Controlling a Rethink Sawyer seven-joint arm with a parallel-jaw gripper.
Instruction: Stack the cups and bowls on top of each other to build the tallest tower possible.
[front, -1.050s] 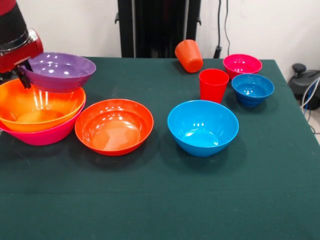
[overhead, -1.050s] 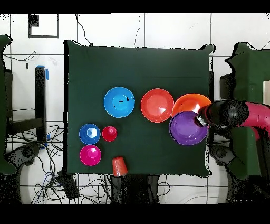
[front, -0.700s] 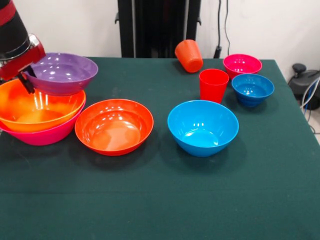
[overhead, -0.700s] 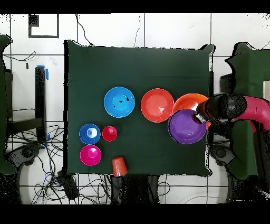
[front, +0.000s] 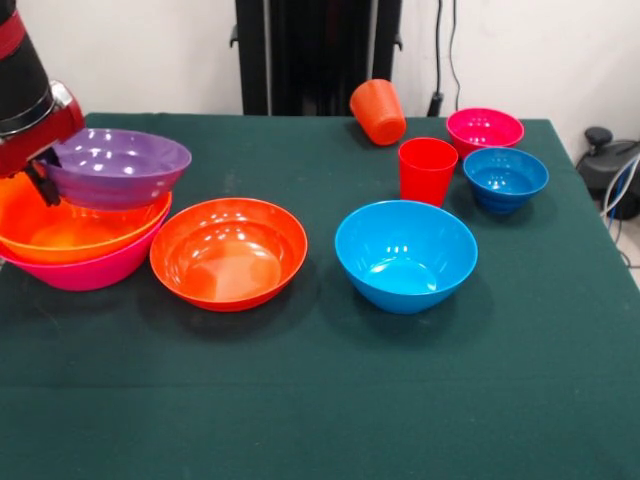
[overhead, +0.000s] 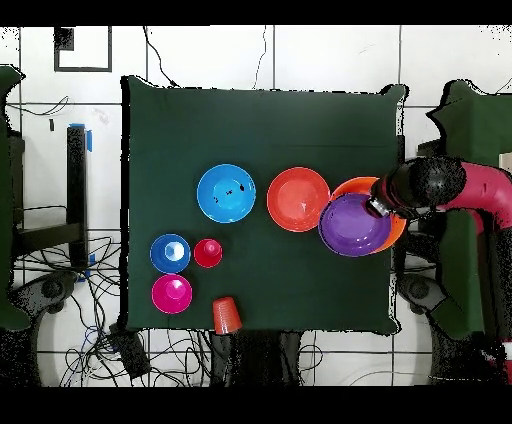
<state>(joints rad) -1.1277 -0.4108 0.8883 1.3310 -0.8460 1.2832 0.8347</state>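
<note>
Now the gripper, its fingers clamped on the near rim of the purple bowl, holds it at the left of the frame, just above the yellow-orange bowl nested in the pink bowl. The step in hand looks like adding the purple bowl to the tower. Next: centre it, lower, let go.

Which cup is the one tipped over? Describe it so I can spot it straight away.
In the front view, look along the far edge of the green table, by the dark pedestal. The orange cup lies there on its side, behind the red cup, which stands upright.
</note>
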